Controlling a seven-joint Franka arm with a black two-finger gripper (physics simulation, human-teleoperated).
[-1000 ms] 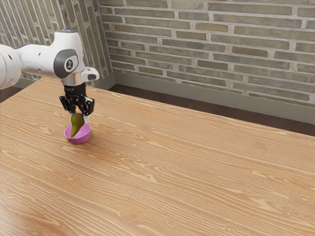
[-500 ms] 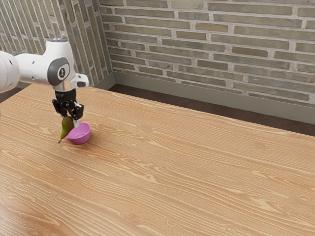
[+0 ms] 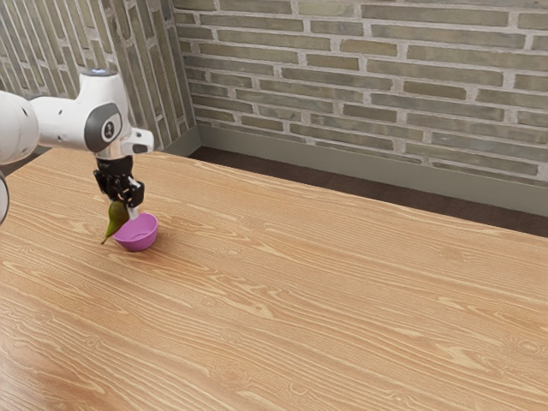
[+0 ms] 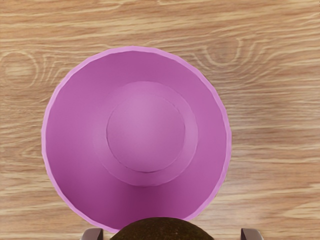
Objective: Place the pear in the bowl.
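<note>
My gripper (image 3: 122, 204) is shut on the pear (image 3: 115, 220), holding it by its thick end with the narrow stem end hanging down and tilted toward the exterior view's left. Beside it, on the exterior view's right, the pink bowl (image 3: 144, 237) stands upright on the table, and the pear partly covers its near-left rim. In the wrist view the round bowl (image 4: 146, 132) has nothing inside it, while the dark top of the pear (image 4: 162, 230) shows by the bowl's rim, between the fingertips (image 4: 93, 234).
The wooden table (image 3: 325, 291) stretches away toward the exterior view's right. Behind its far edge rises a brick wall (image 3: 368, 86).
My hand has carried the pear from over the bowl toward the exterior view's left. The bowl has stayed where it was.
</note>
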